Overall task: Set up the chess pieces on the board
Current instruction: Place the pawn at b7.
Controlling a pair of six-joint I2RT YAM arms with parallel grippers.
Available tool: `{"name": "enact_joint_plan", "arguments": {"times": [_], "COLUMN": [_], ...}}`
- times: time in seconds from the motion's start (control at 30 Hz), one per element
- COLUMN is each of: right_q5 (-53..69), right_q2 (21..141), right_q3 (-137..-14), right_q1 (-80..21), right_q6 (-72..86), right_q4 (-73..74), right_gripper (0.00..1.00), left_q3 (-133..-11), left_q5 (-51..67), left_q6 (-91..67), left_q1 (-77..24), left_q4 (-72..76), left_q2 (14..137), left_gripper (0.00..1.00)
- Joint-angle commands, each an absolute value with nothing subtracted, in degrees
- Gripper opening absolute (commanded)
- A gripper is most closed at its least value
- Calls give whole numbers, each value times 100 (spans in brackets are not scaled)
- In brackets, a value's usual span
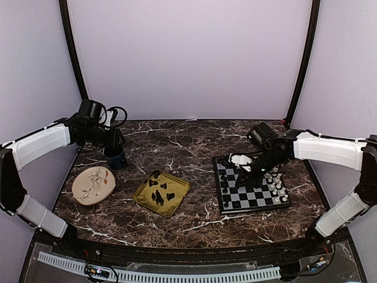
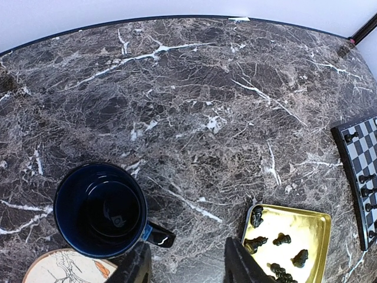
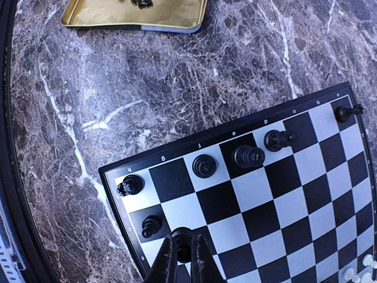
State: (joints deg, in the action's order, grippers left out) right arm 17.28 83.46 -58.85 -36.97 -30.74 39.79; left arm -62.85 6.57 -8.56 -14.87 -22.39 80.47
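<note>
The board (image 1: 252,187) lies flat on the right side of the marble table (image 1: 188,147). It is turned slightly, so its edges run a little askew to the table's front edge. Black chess pieces (image 3: 204,165) stand along the side facing the gold tray (image 1: 180,190), and white chess pieces (image 1: 279,187) line the opposite side. More black pieces lie loose in the tray.

The right gripper (image 3: 184,247) hangs over the board's black side. Its fingers are pressed together on a black piece (image 3: 184,253), seen end-on from above, over a square near the corner.

The left gripper (image 2: 185,268) hovers by the blue mug (image 2: 100,209), near the floral plate (image 1: 93,184). Its fingers (image 2: 138,268) are spread apart, holding nothing.
</note>
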Motion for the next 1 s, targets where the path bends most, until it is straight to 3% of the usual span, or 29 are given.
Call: {"name": "enact_joint_plan", "arguments": {"times": [0.0,0.97], "right_q5": [1770,1797], "right_q2": [8512,9315], "right_q3": [-5695,-5511], "right_q1": [-3699,-3770], "right_q6": [-3193,-3300], "right_q4": [3606,3407], "right_gripper": [8,14], "left_q3": [-6320,-6328], "left_q5": [676,676], "left_q6": [-783,-747], "left_q1": [-1457,-1454], "left_q4": [-2210,-2241], "left_q2": [8050,8085], "left_gripper": [45,45]}}
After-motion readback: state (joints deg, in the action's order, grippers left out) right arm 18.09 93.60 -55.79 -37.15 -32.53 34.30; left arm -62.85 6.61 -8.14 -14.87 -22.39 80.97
